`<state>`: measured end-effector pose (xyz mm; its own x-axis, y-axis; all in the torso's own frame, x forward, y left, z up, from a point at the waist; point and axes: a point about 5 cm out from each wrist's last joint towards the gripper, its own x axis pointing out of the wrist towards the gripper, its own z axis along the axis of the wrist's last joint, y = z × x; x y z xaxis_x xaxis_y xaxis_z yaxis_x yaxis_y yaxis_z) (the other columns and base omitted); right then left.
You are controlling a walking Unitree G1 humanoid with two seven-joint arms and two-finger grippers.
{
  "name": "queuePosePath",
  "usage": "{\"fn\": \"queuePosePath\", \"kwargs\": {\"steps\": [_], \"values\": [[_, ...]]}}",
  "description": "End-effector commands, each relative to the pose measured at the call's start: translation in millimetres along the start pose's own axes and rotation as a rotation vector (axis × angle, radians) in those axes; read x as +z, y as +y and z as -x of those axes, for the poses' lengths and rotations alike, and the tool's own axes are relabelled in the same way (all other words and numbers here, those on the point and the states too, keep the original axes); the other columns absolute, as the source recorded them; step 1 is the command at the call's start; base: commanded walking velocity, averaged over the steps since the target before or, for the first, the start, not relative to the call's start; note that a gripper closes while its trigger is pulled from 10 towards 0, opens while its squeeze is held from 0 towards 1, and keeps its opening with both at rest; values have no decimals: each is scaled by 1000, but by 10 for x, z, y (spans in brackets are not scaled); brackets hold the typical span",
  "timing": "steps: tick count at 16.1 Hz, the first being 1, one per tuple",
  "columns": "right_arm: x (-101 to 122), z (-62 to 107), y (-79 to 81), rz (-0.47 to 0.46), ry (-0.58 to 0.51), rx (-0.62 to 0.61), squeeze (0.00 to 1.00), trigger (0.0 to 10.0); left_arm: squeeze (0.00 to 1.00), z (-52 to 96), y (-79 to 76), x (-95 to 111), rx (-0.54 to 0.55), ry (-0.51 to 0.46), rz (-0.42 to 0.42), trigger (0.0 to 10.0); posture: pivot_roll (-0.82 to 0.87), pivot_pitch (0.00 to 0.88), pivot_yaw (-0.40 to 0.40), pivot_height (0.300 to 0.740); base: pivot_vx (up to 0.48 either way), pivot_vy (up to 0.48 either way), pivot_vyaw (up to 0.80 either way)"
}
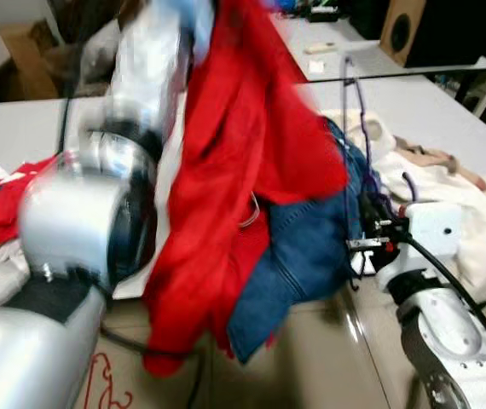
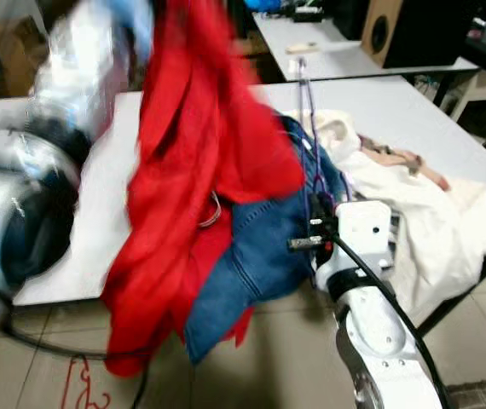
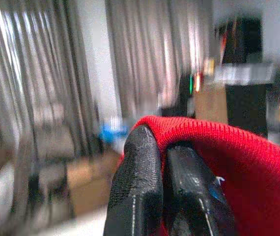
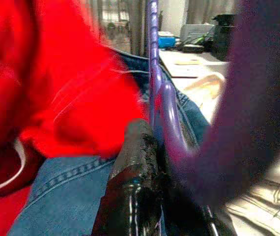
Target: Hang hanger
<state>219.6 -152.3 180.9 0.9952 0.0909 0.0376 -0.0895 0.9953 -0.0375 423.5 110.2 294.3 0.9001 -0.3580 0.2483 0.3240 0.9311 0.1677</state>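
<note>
Your left gripper (image 3: 172,196) is clenched on the red cloth (image 1: 243,162), raised high; the cloth drapes down over the jeans (image 1: 298,256). Your right gripper (image 4: 152,196) has its jaws closed on the purple hanger (image 4: 154,73), which stands upright just above them. Keep the hanger steady and vertical. Bring the cloth's opening toward the right jaws slowly, so it doesn't snag the jeans on the tabletop (image 2: 422,111).

Clothes (image 2: 413,204) on grey table (image 2: 413,106)
</note>
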Motion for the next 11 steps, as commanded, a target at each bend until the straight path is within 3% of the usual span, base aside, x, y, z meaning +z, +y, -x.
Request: {"fn": "queuePosePath", "kwargs": {"steps": [1, 2, 4, 6, 7, 8, 11], "values": [[27, 25, -9, -3, -15, 2, 0, 10000, 0, 23, -141, -170, -71, 60, -28, 10000, -82, 0, 55, 740, 0, 0, 0], [28, 17, 10, -6, -16, 17, 0, 10000, 0, 189, -240, -569, -152, 159, -31, 10000, -80, 0, 48, 740, 0, 0, 0], [37, 3, 28, -7, -21, 33, 0, 10000, 0, 376, -300, -874, -248, 240, -37, 10000, -66, 0, 36, 740, 0, 0, 0], [31, -6, 35, -14, -18, 43, 0, 10000, 0, 551, -257, -986, -362, 255, -84, 10000, -53, 0, 27, 740, 0, 0, 0], [26, -12, 46, -17, -17, 51, 0, 10000, 1000, 648, -198, -1001, -410, 271, -130, 10000, -48, 0, 25, 740, 0, 0, 0], [24, -20, 58, -19, -18, 56, 0, 10000, 1000, 712, -123, -966, -436, 272, -143, 10000, -44, 0, 26, 740, 0, 0, 0], [28, -41, 54, -30, -27, 55, 0, 10000, 1000, 770, 167, -623, -409, 196, -14, 10000, -28, 0, 22, 740, 0, 0, 0]]}}
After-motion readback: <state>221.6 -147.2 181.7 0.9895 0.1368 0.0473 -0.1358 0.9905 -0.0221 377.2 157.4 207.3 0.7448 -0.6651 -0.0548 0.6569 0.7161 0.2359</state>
